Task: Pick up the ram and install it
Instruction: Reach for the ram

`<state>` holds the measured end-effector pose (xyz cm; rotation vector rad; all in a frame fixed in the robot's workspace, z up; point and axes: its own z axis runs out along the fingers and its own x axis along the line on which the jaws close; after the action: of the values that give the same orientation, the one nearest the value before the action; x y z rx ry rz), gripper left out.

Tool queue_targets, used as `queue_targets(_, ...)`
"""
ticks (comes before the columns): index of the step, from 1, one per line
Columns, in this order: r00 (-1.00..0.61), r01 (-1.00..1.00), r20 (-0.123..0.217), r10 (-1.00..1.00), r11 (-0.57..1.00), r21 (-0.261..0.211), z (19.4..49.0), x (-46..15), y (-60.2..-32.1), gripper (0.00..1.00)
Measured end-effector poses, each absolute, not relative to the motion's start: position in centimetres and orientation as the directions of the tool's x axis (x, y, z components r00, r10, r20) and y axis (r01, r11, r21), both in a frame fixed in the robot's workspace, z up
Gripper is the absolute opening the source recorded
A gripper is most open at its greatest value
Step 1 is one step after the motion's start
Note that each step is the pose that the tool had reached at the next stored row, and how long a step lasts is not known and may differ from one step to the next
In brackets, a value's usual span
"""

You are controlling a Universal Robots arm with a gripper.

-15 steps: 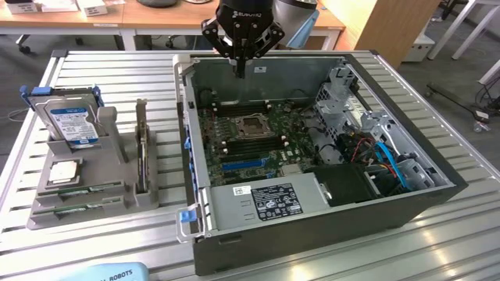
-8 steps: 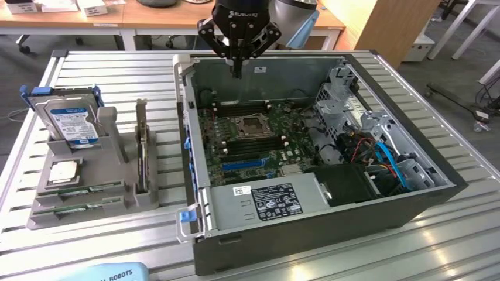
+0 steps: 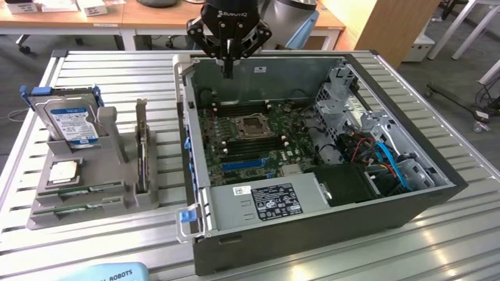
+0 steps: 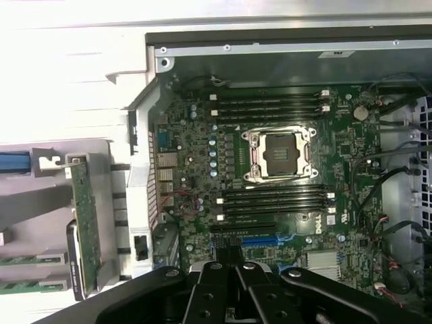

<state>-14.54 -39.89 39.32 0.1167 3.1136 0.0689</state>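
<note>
Above open computer case [image 3: 406, 205], gripper [image 3: 227, 73] hovers, fingers pressed together, empty; ram [image 3: 84, 189] untouched in tray [image 3: 47, 221]; pickup needs fingers spread.

The slatted metal table [image 3: 117, 70] carries two items: a grey parts holder [image 3: 70, 219] near its edge on the exterior view's left, and an open computer case [image 3: 312, 234] just beside it.

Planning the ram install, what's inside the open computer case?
A green motherboard with processor socket and memory slots, a labelled power supply, a drive cage, blue cables. The power supply covers whatever lies beneath it.
</note>
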Motion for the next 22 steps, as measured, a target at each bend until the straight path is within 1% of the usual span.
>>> queue_targets(22, -0.997, 0.074, -0.023, 0.075, 0.996, 0.045, 39.3, -20.3, -39.9, 0.10)
